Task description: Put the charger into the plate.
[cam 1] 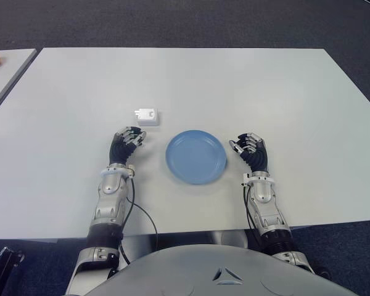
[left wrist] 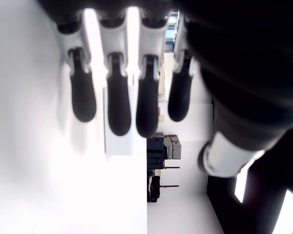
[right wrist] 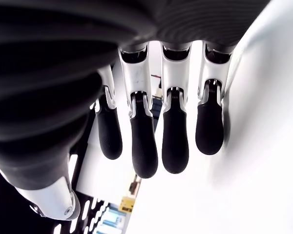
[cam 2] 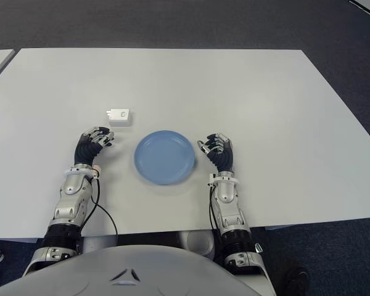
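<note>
White charger (cam 1: pixel 146 116) on table (cam 1: pixel 283 92), at 10 o'clock from blue plate (cam 1: pixel 196 156) | left hand (cam 1: pixel 127 143) just beside it, fingers loosely curled, empty | right hand (cam 1: pixel 251 150) at plate's 3 o'clock, likewise empty | likely light, rigid, smooth: pinch flat sides.

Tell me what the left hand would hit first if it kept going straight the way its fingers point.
Most likely the charger, lying just beyond the left hand and slightly toward the plate side; it might only clip its edge.
</note>
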Robot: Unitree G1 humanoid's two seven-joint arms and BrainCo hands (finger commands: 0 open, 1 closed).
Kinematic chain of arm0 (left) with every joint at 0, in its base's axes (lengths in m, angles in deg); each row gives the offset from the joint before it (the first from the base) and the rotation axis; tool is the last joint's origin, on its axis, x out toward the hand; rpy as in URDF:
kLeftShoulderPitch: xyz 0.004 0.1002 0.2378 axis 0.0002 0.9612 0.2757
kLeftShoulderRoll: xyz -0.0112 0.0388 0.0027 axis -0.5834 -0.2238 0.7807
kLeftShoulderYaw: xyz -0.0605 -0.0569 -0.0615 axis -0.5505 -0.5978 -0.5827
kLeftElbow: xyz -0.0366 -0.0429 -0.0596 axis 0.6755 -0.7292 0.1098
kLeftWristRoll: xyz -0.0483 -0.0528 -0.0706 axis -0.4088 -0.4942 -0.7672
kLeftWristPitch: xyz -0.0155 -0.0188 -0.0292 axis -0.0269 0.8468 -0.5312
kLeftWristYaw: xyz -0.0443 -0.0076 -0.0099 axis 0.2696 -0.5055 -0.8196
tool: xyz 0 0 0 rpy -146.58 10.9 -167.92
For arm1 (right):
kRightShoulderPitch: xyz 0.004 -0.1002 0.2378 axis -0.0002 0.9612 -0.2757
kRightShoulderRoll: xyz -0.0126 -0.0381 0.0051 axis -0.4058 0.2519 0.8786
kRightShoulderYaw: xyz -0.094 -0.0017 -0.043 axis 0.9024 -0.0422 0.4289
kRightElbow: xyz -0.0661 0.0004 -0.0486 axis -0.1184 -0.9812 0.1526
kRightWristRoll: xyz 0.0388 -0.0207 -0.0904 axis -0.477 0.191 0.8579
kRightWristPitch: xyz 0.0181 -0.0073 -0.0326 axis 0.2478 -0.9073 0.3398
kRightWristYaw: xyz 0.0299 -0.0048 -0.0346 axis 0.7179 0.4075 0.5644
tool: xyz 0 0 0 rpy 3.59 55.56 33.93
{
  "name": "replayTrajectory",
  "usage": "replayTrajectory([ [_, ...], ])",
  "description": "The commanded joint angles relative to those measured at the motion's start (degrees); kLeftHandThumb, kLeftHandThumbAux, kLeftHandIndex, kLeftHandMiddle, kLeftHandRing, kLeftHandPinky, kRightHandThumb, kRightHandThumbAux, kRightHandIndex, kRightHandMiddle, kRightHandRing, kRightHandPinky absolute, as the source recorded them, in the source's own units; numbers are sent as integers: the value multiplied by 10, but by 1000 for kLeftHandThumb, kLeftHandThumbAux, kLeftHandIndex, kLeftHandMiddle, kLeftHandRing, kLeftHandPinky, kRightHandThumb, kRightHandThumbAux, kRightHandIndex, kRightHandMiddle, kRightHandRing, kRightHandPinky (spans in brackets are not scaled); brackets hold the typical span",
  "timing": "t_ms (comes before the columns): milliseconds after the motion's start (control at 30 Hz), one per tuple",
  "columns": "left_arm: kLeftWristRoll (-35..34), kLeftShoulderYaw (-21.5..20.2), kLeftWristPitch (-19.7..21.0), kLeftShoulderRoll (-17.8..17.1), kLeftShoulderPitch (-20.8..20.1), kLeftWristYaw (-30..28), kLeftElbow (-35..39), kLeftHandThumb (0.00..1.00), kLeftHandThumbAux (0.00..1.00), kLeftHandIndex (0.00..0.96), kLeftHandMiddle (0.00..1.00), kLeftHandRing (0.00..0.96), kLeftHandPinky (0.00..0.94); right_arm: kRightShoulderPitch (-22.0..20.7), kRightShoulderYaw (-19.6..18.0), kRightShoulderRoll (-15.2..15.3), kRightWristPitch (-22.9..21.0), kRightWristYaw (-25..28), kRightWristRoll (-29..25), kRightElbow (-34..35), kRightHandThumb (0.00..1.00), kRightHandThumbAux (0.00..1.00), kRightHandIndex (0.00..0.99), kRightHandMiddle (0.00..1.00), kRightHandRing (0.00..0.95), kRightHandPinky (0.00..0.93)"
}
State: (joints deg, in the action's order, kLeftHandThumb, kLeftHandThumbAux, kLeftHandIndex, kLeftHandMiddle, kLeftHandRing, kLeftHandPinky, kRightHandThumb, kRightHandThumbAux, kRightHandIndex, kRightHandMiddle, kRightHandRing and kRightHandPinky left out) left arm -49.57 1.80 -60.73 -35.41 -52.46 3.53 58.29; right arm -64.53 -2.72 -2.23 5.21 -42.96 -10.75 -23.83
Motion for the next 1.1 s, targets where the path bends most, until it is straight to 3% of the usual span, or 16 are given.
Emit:
replayTrajectory([
  [33, 3, -1, -6, -1, 3, -3, -8, 703, 722, 426, 475, 483, 477, 4, 0, -4, -13, 0, 3, 0, 703, 732, 426, 571, 597, 599],
  [200, 23, 5, -29, -4, 5, 6, -3, 703, 722, 426, 482, 489, 484, 4, 1, -5, -18, 1, 2, -1, 703, 732, 426, 573, 597, 598],
  [433, 124, 23, -72, -27, 6, 61, 14, 706, 721, 428, 511, 516, 513, 3, 2, -6, -20, 0, 4, -5, 703, 732, 425, 570, 597, 599],
  [733, 286, 50, -22, -78, -7, 122, 102, 709, 720, 428, 522, 529, 508, 0, 4, -8, -19, -9, 11, -10, 705, 732, 426, 574, 600, 599],
  [867, 375, 69, -17, -122, -34, 161, 85, 709, 720, 428, 533, 538, 505, -1, 5, -9, -18, -8, 11, -11, 704, 732, 426, 574, 601, 602],
  [1100, 441, 96, -16, -183, -82, 182, 43, 706, 717, 425, 509, 514, 473, -3, 6, -13, -18, -10, 10, -14, 704, 732, 426, 571, 598, 595],
])
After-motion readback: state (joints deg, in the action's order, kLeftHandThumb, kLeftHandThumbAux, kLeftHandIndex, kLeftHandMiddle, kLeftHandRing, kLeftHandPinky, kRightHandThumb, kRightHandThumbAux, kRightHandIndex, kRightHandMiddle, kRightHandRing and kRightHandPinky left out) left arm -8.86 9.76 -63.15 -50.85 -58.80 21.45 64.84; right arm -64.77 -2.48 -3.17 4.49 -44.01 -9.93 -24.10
